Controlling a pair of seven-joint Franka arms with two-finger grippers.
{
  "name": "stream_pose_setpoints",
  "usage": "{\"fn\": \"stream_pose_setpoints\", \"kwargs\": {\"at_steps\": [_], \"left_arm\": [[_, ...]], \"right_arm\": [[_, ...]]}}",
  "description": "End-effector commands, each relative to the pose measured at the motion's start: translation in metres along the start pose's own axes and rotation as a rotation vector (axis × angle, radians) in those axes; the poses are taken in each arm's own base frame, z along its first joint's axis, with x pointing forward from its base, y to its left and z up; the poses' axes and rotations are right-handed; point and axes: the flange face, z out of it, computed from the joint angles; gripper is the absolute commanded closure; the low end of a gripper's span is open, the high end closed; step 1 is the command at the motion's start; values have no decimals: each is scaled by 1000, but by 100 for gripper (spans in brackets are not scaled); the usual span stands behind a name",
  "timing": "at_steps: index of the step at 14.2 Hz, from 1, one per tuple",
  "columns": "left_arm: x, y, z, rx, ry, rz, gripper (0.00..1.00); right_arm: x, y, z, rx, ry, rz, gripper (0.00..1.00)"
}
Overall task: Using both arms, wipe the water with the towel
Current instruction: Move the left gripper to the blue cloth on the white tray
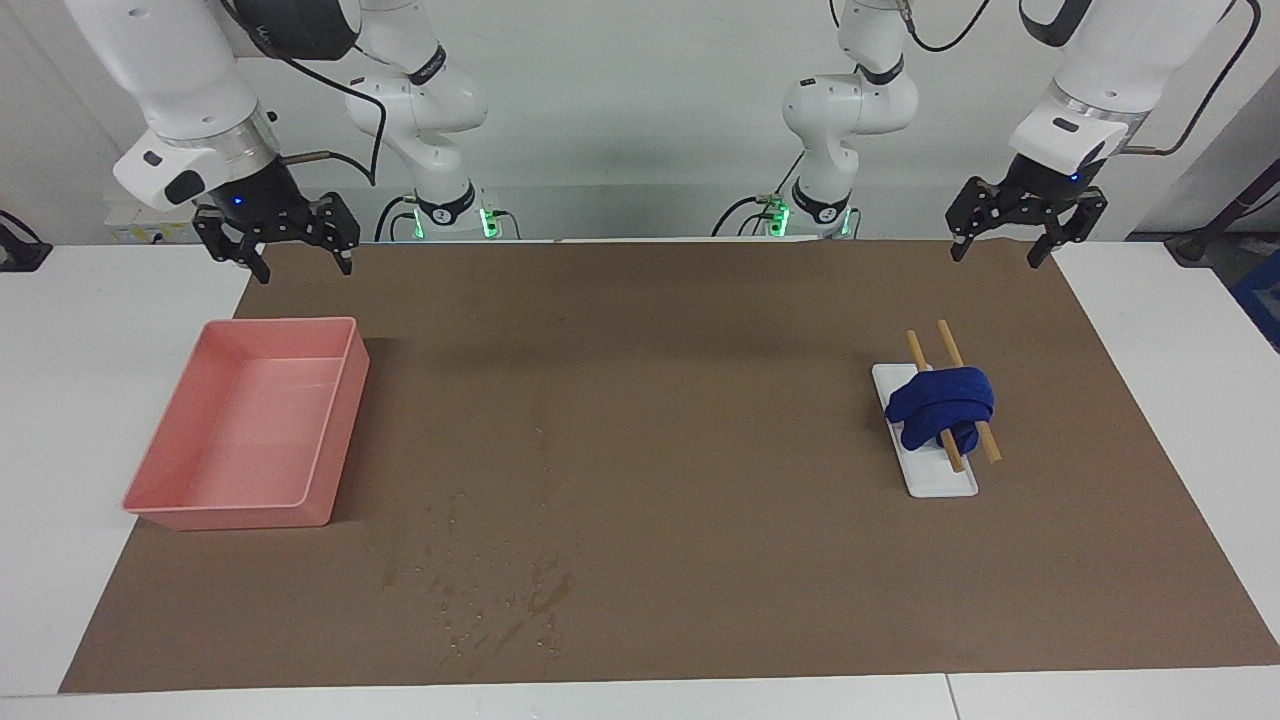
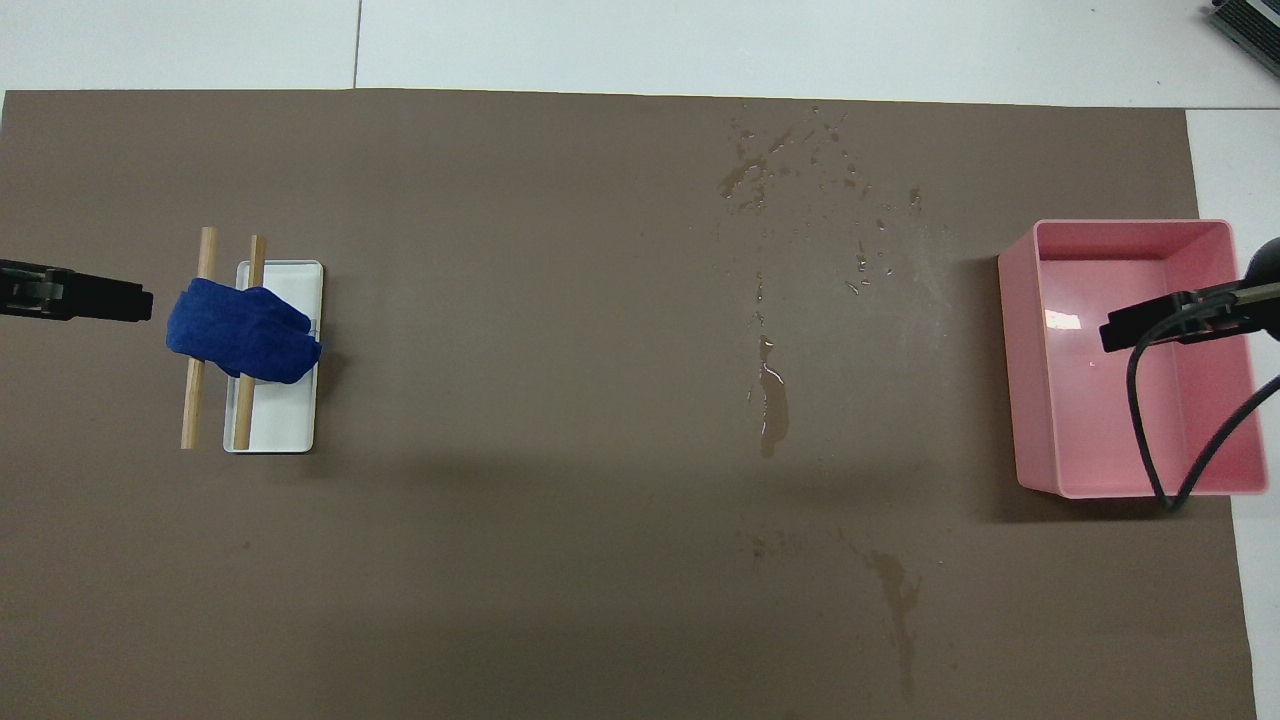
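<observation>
- Brown mat (image 1: 700, 330) covers the table, so the spilled water (image 1: 500, 600) shows darkly, farther from the robots than the pink bin (image 1: 250, 430).
- Blue towel (image 1: 940, 405) drapes over two wooden sticks (image 1: 950, 350) across a white tray (image 1: 940, 480), raised for grabbing.
- Left gripper (image 1: 1026, 228) and right gripper (image 1: 280, 240) hang with fingers apart, empty.
</observation>
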Motion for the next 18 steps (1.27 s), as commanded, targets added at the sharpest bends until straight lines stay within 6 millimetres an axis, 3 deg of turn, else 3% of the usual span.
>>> {"fn": "stream_pose_setpoints", "kwargs": {"at_steps": [1, 4, 7, 8, 10, 14, 16, 18], "left_arm": [[-5, -18, 56, 26, 47, -31, 0], [-11, -28, 130, 51, 107, -49, 0], [-24, -36, 171, 75, 137, -47, 0], [-26, -36, 174, 74, 135, -49, 0], [-26, -38, 175, 77, 143, -52, 9], [-31, -40, 188, 78, 150, -58, 39], [-29, -42, 187, 78, 151, -65, 49], [-29, -42, 187, 78, 150, -65, 66]], "right_arm": [[-5, 2, -5, 7, 13, 21, 0], [-4, 0, -5, 7, 17, 18, 0], [-5, -3, -4, 22, 13, 31, 0], [-6, -5, -3, 26, 10, 49, 0], [-7, -8, -2, 43, 11, 69, 0], [-19, -25, 17, 139, -27, 212, 0], [-21, -30, 19, 180, -28, 279, 0], [-21, -33, 20, 201, -37, 313, 0]]}}
